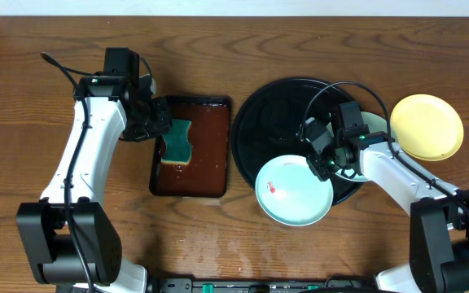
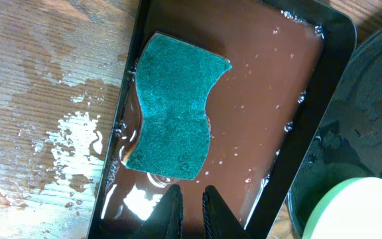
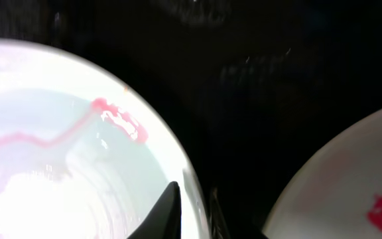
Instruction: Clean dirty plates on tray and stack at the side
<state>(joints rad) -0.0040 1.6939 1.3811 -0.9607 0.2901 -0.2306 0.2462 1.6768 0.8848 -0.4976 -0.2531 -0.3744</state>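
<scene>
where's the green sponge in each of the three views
Overhead: the green sponge lies at the left end of the brown rectangular tray, by the left gripper.
Left wrist: the sponge fills the centre-left, lying in the wet tray.
Right wrist: not in view.
Shared landmark: the round black tray.

Bare table (image 1: 23, 98) lies left of the brown tray (image 1: 218, 185).
</scene>
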